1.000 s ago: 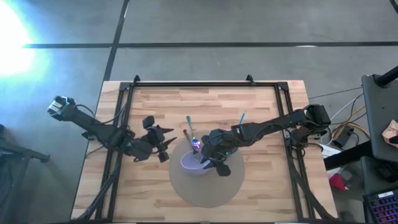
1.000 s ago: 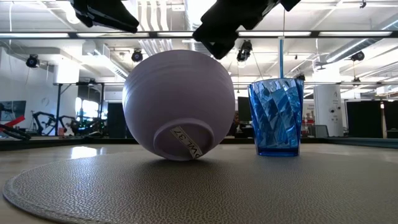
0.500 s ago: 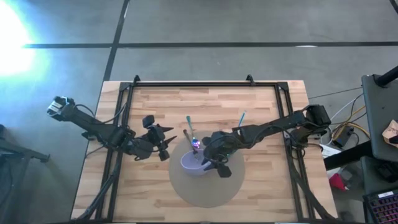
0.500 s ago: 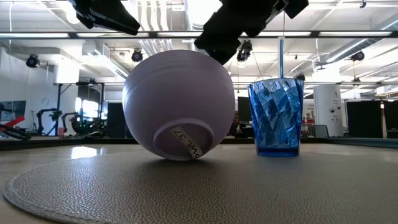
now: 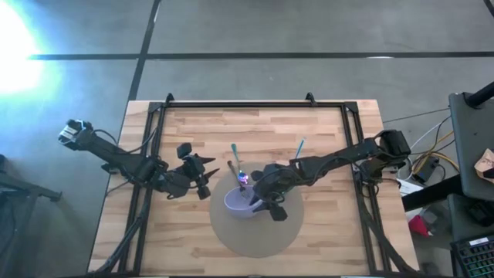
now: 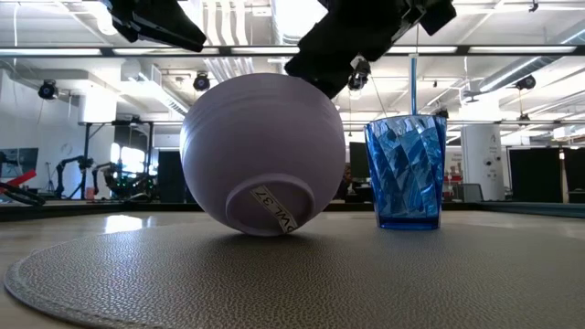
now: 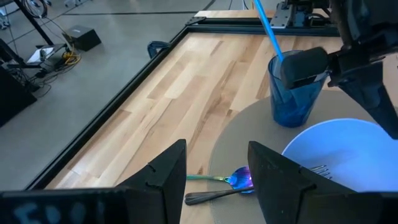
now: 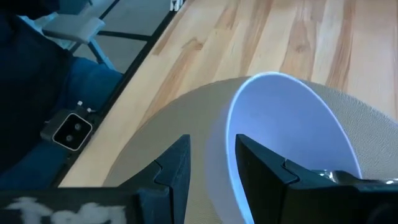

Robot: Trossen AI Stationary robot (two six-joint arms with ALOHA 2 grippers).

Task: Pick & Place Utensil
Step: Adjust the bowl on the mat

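Observation:
A lavender bowl [image 5: 238,205] rests tilted on a round grey mat [image 5: 255,239], its stickered base showing in the low view [image 6: 260,155]. A fork's tines reach into it. An iridescent spoon with a teal handle [image 5: 244,178] and the fork's dark handle [image 5: 230,167] lie at the mat's far-left edge. A blue cup [image 6: 405,174] with a blue straw [image 5: 299,145] stands beyond the bowl, mostly hidden under my right arm in the high view. My right gripper [image 5: 266,205] is open over the bowl's right rim. My left gripper [image 5: 199,177] is open and empty, left of the mat. My right gripper [image 8: 212,171] comes from above at a slant, with the bowl's rim [image 8: 229,149] in the gap between its open fingers, one finger [image 8: 261,168] over the inside and one over the mat outside. I cannot tell whether either finger touches the rim.
The wooden table top has a black frame along its edges [image 5: 239,104]. Bare wood lies to the far side and to the right of the mat [image 5: 332,201]. My left gripper [image 7: 217,180] looks over the spoon [image 7: 239,179] toward the cup [image 7: 295,102].
My right gripper has come down a little over the bowl's right rim. The bowl, cup and utensils have stayed where they were.

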